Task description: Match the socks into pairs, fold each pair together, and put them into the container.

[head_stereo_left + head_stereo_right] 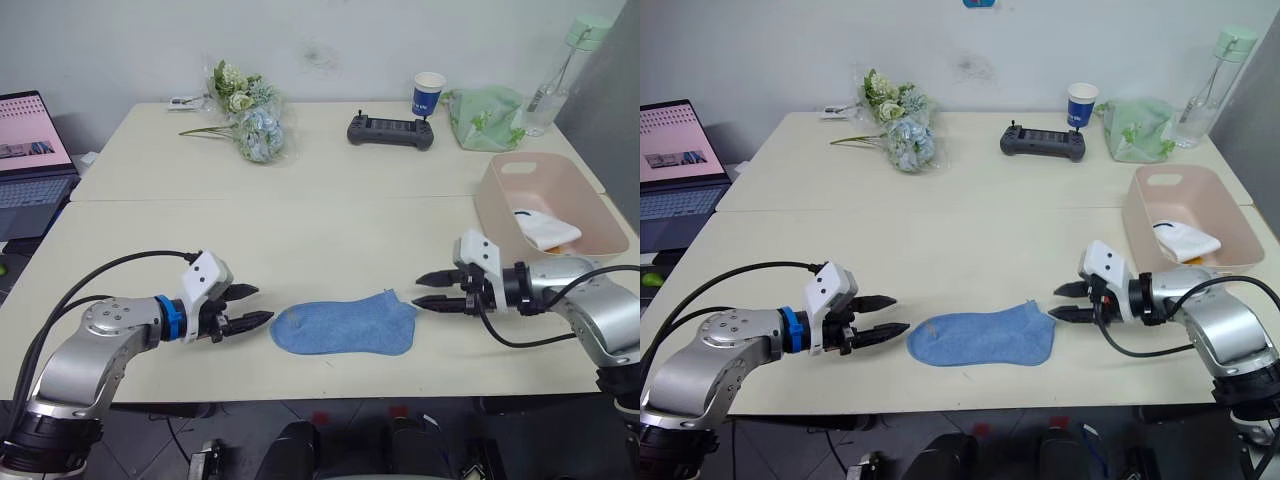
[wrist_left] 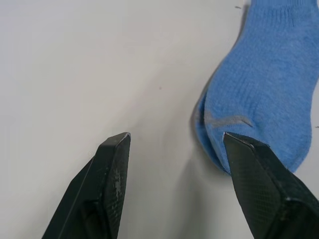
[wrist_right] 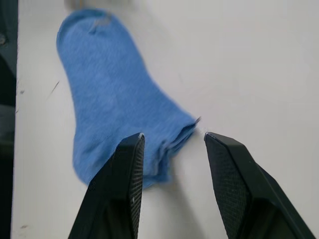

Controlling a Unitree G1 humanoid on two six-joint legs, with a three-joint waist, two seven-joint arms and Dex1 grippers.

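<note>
Both claws part open: mine left (image 1: pixel 258 307) at blue socks (image 1: pixel 345 327) toe, right (image 1: pixel 432 289) at cuff. Pinch both layers together, then fold toward tub (image 1: pixel 600 212).

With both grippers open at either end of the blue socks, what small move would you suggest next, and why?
Probably ease the right gripper forward and close on the cuff of the blue socks; its fingers are open just short of the layered edge, and the left gripper sits open at the toe.
</note>
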